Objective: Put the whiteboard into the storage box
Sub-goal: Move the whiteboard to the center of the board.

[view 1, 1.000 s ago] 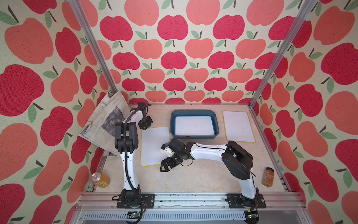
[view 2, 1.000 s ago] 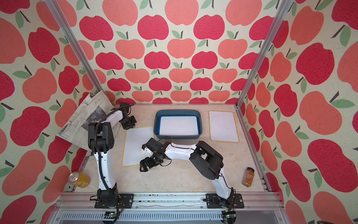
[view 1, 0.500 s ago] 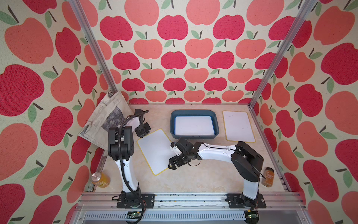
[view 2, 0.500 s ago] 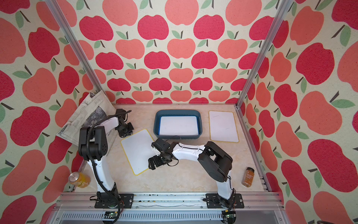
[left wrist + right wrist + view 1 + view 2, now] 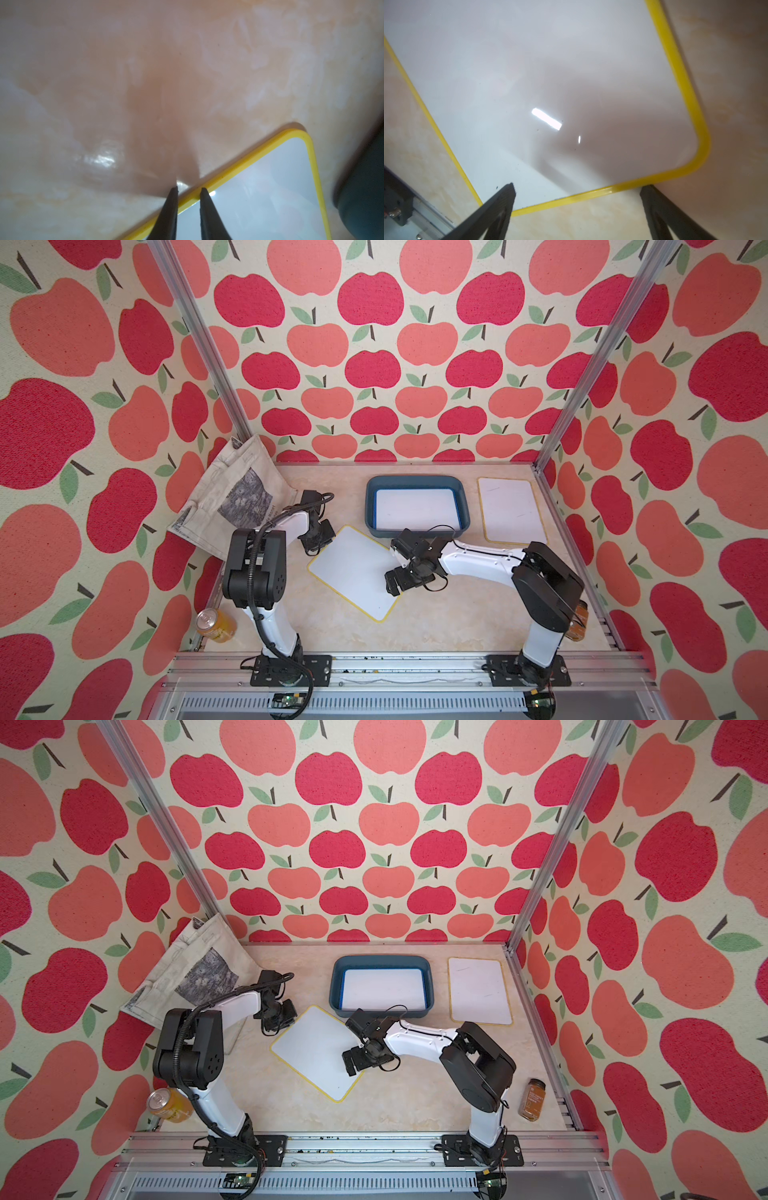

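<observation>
a blue-rimmed whiteboard [image 5: 417, 508] already lies in the storage box [image 5: 415, 480], but the yellow-rimmed whiteboard [image 5: 353, 572] lies askew on the tabletop [image 5: 436, 626] just in front, not yet lifted, left fingers [image 5: 169, 212] barely parted astride its rim, right fingers [image 5: 492, 212] spread wide at its edge.

A yellow-framed whiteboard [image 5: 353, 572] is being borne flat and skewed by the desk [image 5: 440, 626], just before the teal storage box [image 5: 417, 480]; a blue-framed whiteboard [image 5: 415, 508] is being held inside.

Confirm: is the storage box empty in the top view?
No, a blue-framed whiteboard lies flat inside the storage box.
</observation>
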`<state>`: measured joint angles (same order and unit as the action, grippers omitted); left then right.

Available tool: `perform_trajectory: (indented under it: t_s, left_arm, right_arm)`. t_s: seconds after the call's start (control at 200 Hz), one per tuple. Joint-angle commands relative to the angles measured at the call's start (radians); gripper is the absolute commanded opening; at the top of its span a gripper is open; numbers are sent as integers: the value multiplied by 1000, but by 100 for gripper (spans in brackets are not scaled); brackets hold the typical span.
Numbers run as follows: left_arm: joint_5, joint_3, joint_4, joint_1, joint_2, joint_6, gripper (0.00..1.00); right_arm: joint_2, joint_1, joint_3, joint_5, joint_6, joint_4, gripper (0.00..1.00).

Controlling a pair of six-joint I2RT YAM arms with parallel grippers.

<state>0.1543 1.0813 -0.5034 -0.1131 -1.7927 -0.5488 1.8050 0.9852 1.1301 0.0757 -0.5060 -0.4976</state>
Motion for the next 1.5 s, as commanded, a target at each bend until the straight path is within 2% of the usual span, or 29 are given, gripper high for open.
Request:
perform_trajectory:
  t_s: [0.0,0.265,0.44,0.54,0.645,0.795,1.031,1.276,1.496]
  left_arm:
    - [154,-105,-106,-84,12,-69,22]
    - [203,-288,-16,-205,154,-190,23]
    - [249,-341,33,-262,185,-237,24]
    - [239,-352,30,-294,194,-249,26]
    - [222,-357,19,-300,206,-245,28]
    - [265,-357,5,-311,222,-228,33]
    - [266,-368,-56,-329,286,-213,38]
    - [167,-350,-152,-297,357,-171,46]
    - [118,-336,-219,-290,392,-149,47]
  right_arm:
    - [-20,-16,-45,-53,53,45,99]
    - [-101,-83,-117,-76,77,31,99]
    - [-110,-119,-124,-77,108,19,99]
    - [-115,-139,-128,-72,120,24,99]
    - [-121,-151,-141,-56,121,35,99]
    - [-131,-166,-157,-50,128,53,99]
    - [-134,-189,-161,-44,156,47,99]
    - [-162,-196,-161,-81,142,26,99]
    - [-248,-216,-201,-119,126,-37,99]
